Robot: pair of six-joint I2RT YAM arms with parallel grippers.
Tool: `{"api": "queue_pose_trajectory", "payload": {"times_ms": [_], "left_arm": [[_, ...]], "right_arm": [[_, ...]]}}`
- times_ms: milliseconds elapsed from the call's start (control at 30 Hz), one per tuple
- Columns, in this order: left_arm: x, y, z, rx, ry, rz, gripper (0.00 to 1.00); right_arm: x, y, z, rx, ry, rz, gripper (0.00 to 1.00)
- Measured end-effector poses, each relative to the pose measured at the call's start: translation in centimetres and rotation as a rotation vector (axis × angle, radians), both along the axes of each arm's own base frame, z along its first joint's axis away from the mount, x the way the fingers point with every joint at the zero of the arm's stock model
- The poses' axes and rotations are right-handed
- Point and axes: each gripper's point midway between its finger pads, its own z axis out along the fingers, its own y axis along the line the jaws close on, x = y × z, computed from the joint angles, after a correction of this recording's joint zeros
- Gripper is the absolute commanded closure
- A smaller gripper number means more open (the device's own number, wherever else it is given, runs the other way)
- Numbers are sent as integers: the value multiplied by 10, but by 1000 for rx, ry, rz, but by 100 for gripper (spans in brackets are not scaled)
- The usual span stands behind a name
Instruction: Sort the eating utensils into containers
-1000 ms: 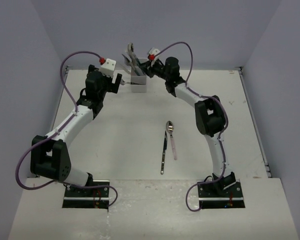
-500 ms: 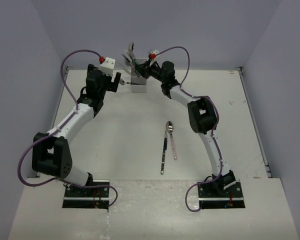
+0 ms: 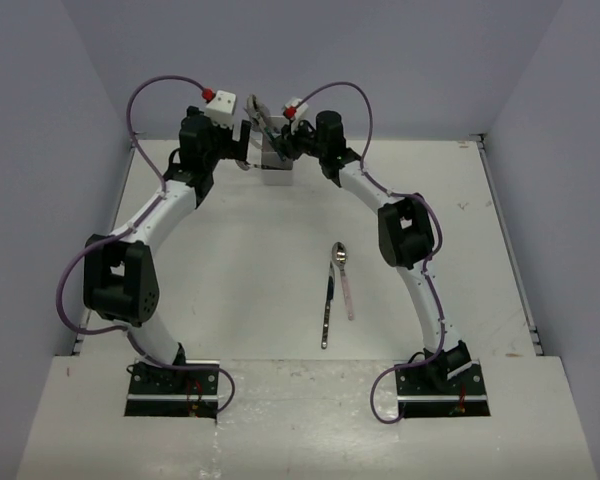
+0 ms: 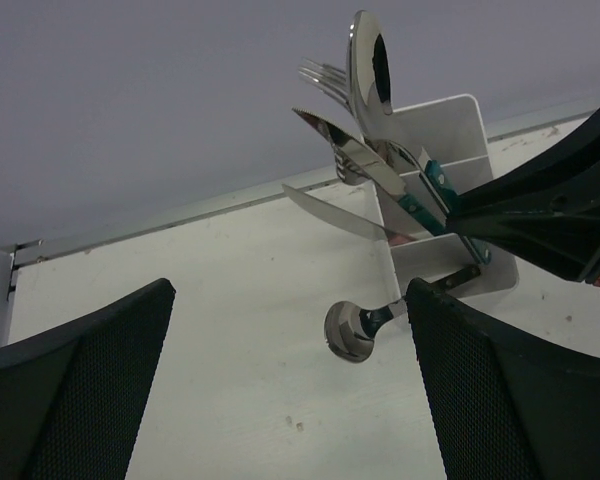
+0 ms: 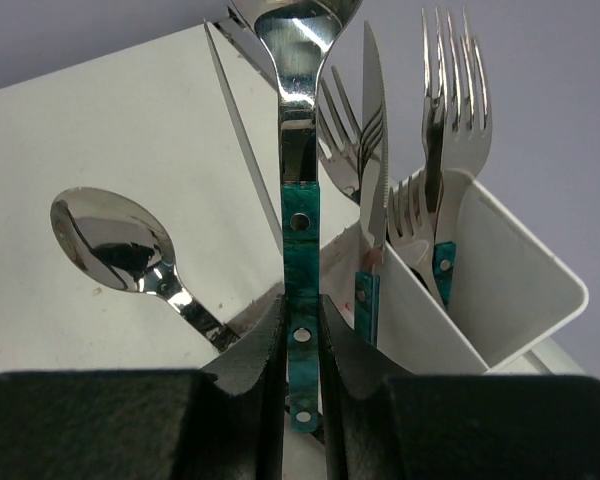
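The white compartment holder (image 3: 277,168) stands at the back of the table. It holds several forks (image 5: 450,100), a teal-handled knife (image 5: 373,130) and another knife (image 4: 335,212). My right gripper (image 5: 300,330) is shut on a teal-handled spoon (image 5: 300,240), held upright, bowl up, over the holder's near compartment; in the top view the gripper (image 3: 279,141) is at the holder's top. A black-handled spoon (image 4: 352,330) leans out of the holder's left side, bowl low. My left gripper (image 4: 290,400) is open and empty, just left of the holder (image 4: 450,120).
A pink-handled spoon (image 3: 344,275) and a black-handled knife (image 3: 327,310) lie side by side on the table, right of centre. The back wall rises right behind the holder. The right arm (image 4: 550,210) crosses the right side of the left wrist view.
The right gripper has lowered the teal spoon a little over the holder. The left arm has swung further back and closer to the holder's left side.
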Motion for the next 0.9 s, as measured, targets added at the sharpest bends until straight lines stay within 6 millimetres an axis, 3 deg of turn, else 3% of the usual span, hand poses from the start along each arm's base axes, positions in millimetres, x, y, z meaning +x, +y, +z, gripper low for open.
{"api": "queue_pose_trajectory", "payload": {"times_ms": [233,733,900], "left_arm": [[14,-8,15,-41,-38,-18,0],[16,0,16,-28,-42,19,0],[17,4,16,-13,-44,26,0]], "right_arm": [[-4,3,4,-13,-18,40,86],[-7,2,-2,-34,-9,52,68],[-6,2,-2,-35,-9,47,50]]}}
